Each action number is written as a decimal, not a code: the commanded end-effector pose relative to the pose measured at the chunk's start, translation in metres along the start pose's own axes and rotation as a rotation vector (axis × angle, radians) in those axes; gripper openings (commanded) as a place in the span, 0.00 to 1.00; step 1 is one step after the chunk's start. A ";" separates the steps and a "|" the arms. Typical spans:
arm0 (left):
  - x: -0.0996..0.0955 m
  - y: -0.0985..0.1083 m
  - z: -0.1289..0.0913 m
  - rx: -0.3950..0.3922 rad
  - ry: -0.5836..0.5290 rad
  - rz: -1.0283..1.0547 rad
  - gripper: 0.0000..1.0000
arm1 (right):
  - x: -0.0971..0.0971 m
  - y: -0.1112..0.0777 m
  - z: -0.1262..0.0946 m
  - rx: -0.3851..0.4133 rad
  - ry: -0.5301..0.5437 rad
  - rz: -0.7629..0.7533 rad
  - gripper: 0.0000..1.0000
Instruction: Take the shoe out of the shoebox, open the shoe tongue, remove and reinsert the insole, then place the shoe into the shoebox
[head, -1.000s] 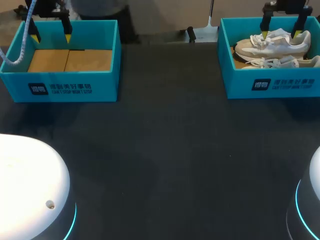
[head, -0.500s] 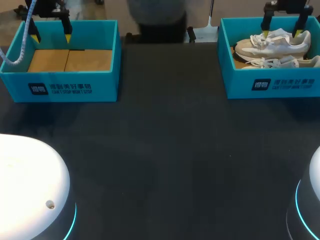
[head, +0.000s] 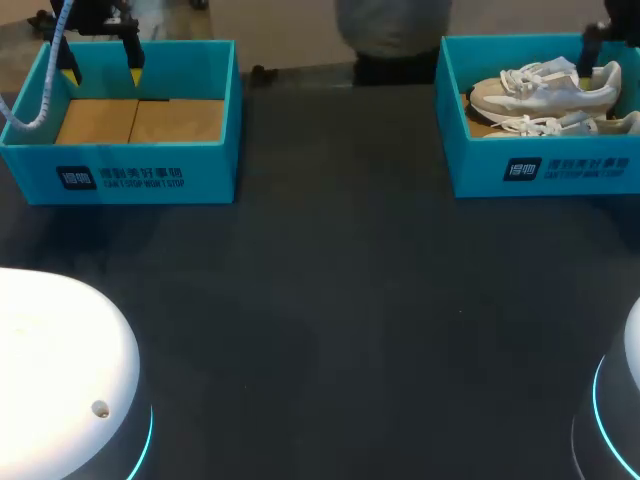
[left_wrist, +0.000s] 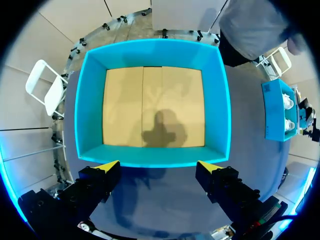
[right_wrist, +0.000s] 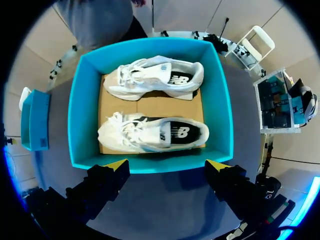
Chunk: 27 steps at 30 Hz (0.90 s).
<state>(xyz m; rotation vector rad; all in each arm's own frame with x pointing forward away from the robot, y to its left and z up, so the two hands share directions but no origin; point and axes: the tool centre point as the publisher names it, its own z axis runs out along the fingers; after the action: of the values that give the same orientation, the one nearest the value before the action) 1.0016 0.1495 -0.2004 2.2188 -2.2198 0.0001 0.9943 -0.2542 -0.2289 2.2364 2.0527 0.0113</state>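
Observation:
Two white sneakers lie on their soles in the teal shoebox (head: 540, 170) at the far right; one shoe (right_wrist: 160, 77) lies farther in, the other (right_wrist: 152, 134) nearer my fingers. My right gripper (right_wrist: 167, 165) hangs open above the box's near wall (right_wrist: 150, 162), touching nothing. In the head view only one of its dark fingers (head: 592, 48) shows, at the box's back right corner. My left gripper (left_wrist: 159, 166) is open over the near wall of a second teal box (left_wrist: 150, 52), which holds only a cardboard floor. In the head view the left gripper (head: 102, 72) sits over that box (head: 120, 175).
Dark table surface (head: 330, 300) stretches between the two boxes and toward the front. My arms' white bases (head: 60, 370) fill the front corners.
My right gripper has shifted to the right over the shoebox, leaving most of it out of the head view. The left arm and both shoes have not moved.

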 end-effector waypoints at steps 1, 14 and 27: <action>0.000 0.001 0.000 0.000 -0.001 0.000 1.00 | -0.014 0.004 0.013 -0.008 0.004 -0.003 1.00; 0.000 0.001 0.000 0.000 -0.001 0.000 1.00 | -0.050 0.015 0.070 0.003 -0.040 -0.016 1.00; 0.000 0.001 0.000 0.000 -0.001 0.000 1.00 | -0.061 0.023 0.102 0.005 -0.090 -0.014 0.62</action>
<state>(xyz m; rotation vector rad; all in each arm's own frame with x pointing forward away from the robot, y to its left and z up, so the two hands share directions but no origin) 1.0016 0.1495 -0.2003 2.2188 -2.2199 0.0000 1.0151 -0.3244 -0.3188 2.1794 2.0299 -0.0884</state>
